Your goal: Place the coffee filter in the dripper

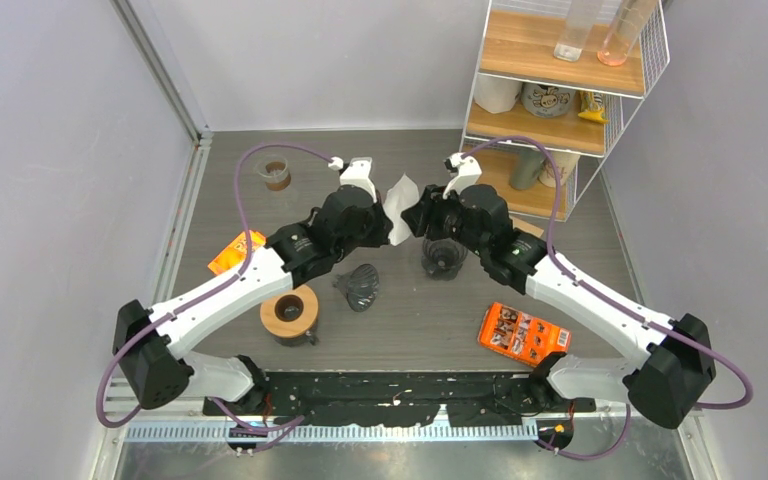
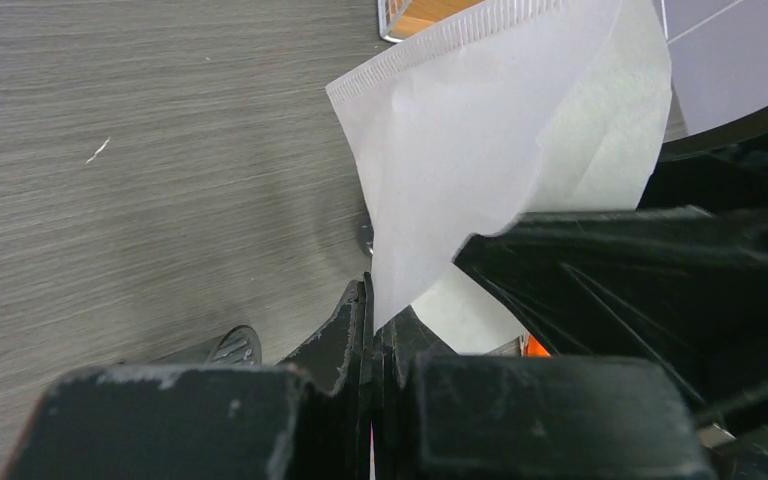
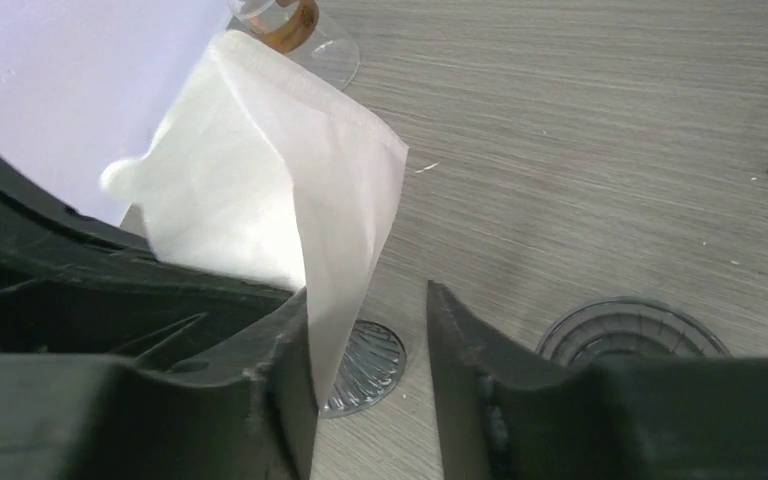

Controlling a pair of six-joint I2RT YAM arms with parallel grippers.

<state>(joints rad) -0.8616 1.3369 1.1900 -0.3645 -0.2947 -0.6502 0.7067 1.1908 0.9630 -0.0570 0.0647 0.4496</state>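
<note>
Filter (image 1: 400, 205) held between 2 grippers above mid-table (image 1: 410, 325).
Left gripper (image 2: 370, 300) is clamped on the filter's lower edge; right gripper (image 3: 368, 295) stands part-open, 1 finger (image 3: 285, 350) against the paper.

The grey wood-grain counter (image 1: 410, 330) carries a wood-lidded pot (image 1: 290, 313). Just right of the pot lies a dark ribbed cone (image 1: 360, 287). Farther right are a dark dripper (image 1: 443, 258) and an orange packet (image 1: 523, 332). Behind the pot are a second orange packet (image 1: 237, 252) and a small glass cup (image 1: 276, 175).
</note>
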